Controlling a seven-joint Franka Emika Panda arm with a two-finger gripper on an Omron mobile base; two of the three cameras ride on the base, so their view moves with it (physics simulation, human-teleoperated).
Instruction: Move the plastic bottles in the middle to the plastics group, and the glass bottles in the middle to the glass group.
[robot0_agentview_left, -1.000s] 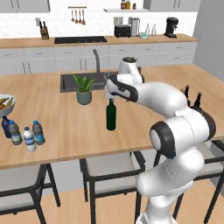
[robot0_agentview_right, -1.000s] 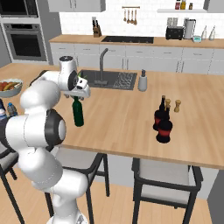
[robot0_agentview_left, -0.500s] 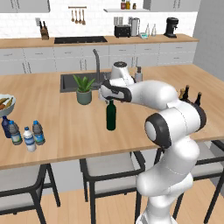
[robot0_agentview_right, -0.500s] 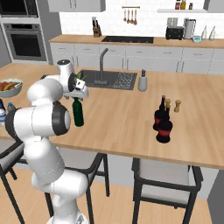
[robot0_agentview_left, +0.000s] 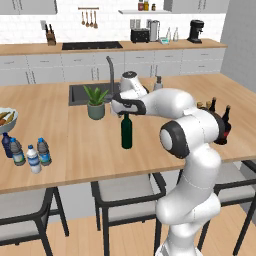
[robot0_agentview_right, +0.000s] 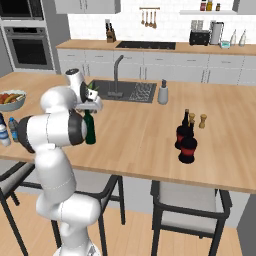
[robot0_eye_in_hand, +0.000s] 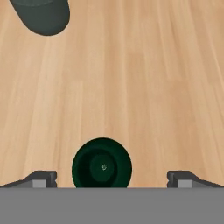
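Hand view: round dark-green wine bottle (robot0_eye_in_hand: 101, 163), wood-grain counter (robot0_eye_in_hand: 144, 78).

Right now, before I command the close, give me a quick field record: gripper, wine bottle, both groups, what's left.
gripper: above the wine bottle's neck, fingers wide apart either side, open
wine bottle: upright on the counter's middle, near the potted plant
glass group: two red-labelled dark bottles at the counter's right end, pepper shaker beside them
plastics group: four small bottles clustered at the left end, by the fruit bowl
left to do: wine bottle not yet with the glass group
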